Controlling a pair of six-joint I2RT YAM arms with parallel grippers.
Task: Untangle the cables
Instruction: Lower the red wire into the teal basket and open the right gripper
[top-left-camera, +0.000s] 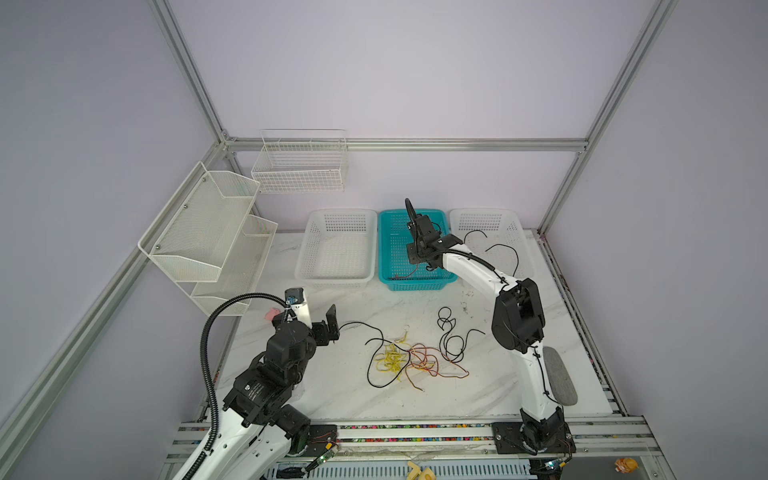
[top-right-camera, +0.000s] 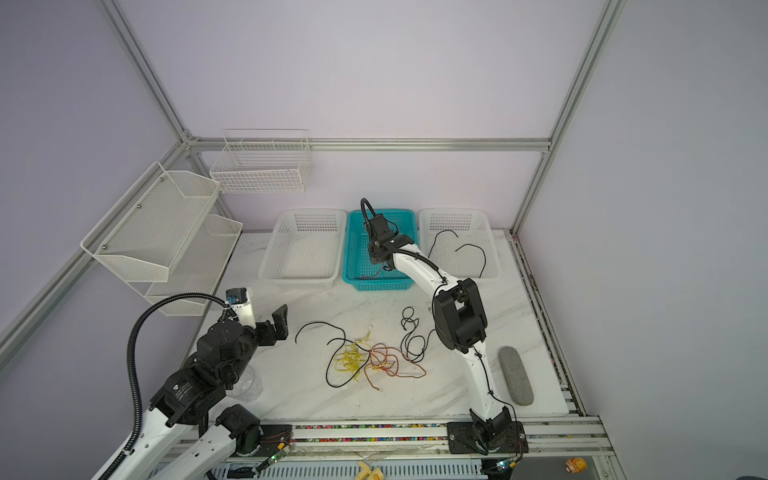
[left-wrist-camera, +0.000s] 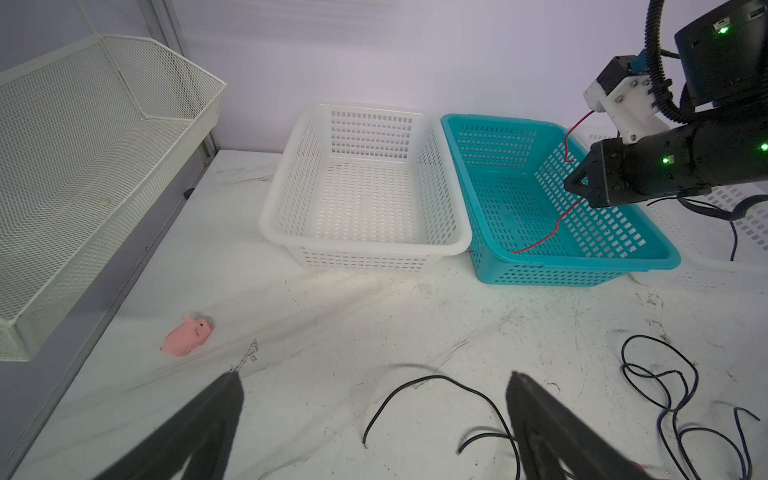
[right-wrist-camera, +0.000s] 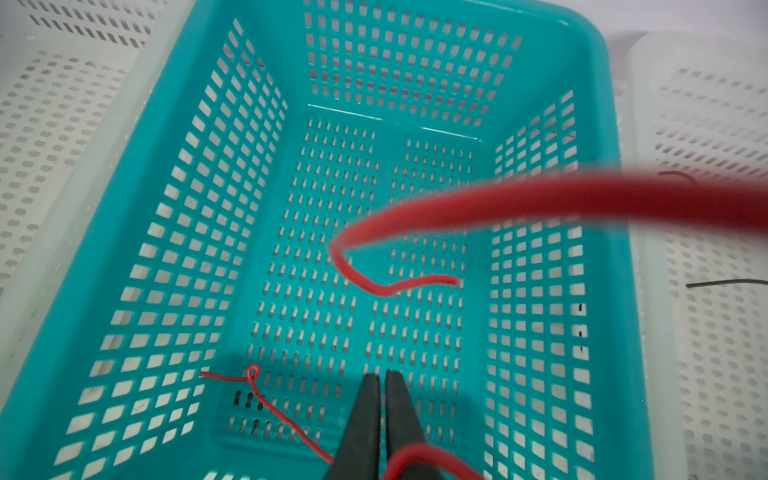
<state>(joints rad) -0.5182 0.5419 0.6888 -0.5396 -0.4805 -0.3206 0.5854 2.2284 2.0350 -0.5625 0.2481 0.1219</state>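
Note:
A tangle of cables (top-left-camera: 411, 359) lies mid-table: yellow strands (top-left-camera: 390, 357), red-orange strands (top-left-camera: 432, 365), and black loops (top-left-camera: 451, 332) beside them. Another black cable (top-left-camera: 498, 247) rests in the right white basket. My right gripper (top-left-camera: 413, 259) hangs over the teal basket (top-left-camera: 415, 286). Its jaws (right-wrist-camera: 382, 374) are pressed nearly together on a red cable (right-wrist-camera: 266, 405), which trails down to the basket floor (left-wrist-camera: 540, 241). My left gripper (top-left-camera: 330, 328) is wide open and empty well above the table (left-wrist-camera: 374, 376), with a black cable end (left-wrist-camera: 415, 386) lying below its fingers.
Two white baskets (top-left-camera: 332, 282) (top-left-camera: 523, 232) flank the teal one along the back. Mesh shelves (top-left-camera: 199, 232) and a wire basket (top-left-camera: 299, 166) hang on the walls. A pink pig toy (left-wrist-camera: 187, 336) sits at the left, a grey pad (top-left-camera: 561, 376) at the right edge.

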